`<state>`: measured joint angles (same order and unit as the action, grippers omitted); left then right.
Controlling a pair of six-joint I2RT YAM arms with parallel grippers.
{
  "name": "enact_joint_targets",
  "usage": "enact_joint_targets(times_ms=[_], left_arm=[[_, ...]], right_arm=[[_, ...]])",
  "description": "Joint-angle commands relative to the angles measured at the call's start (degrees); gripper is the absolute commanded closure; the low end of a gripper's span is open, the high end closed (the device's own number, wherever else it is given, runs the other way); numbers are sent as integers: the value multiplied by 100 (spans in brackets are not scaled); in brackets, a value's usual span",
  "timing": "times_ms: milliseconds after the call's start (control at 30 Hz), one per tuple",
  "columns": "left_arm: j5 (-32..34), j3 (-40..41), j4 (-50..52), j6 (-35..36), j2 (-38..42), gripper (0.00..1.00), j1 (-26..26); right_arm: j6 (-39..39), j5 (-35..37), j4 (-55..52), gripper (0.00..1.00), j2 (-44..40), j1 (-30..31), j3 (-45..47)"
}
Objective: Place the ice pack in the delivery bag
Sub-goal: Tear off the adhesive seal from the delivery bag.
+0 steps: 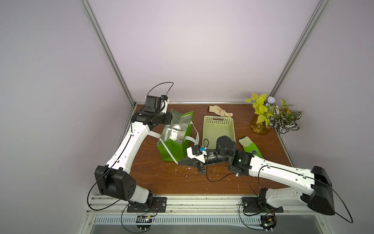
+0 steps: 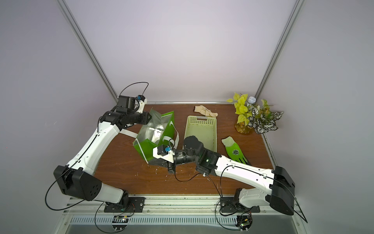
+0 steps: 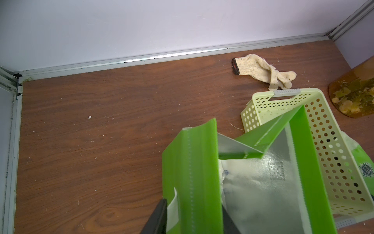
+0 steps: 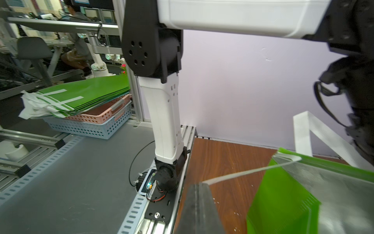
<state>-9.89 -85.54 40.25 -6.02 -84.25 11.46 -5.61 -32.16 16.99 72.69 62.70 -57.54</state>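
Note:
The delivery bag (image 1: 174, 150) (image 2: 144, 151), bright green with silver foil lining, stands open at the left middle of the table in both top views. My left gripper (image 1: 171, 118) (image 3: 192, 204) is shut on the bag's left side wall (image 3: 190, 162), one finger outside against a white strap, the other inside. At the bag's near corner my right gripper (image 1: 179, 162) (image 4: 199, 185) is shut on a white strap (image 4: 253, 171) that runs taut to the rim. A pale, clear pack with blue print, apparently the ice pack (image 3: 242, 182), lies inside on the foil.
A pale green perforated basket (image 1: 218, 118) sits right of the bag, with my right forearm across its near end. A beige glove (image 1: 220, 111) lies behind it and a green glove (image 1: 250, 146) to its right. A plant in an amber vase (image 1: 267, 119) stands back right.

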Motion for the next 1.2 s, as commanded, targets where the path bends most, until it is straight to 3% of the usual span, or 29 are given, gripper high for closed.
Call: enact_joint_targets(times_ms=[0,300,500,1033,1167], left_arm=[[84,-52,33,29,-30,61,-94],[119,-32,31,10,-48,61,-102],[119,-7,36,14,-30,61,-107],[200,24,34,77,-14,61,-118],[182,22,35,83,16,57,-127]], right_arm=[[-69,425,-708,100,-302,-488,-178],[35,408,-1196,100,-1506,-1642,329],[22,561,-1671,100,-1818,-2206,391],[-49,1558,-2599,100,-2029,-2683,-84],[-90,1807,-2844,100,-2124,-2878,-217]])
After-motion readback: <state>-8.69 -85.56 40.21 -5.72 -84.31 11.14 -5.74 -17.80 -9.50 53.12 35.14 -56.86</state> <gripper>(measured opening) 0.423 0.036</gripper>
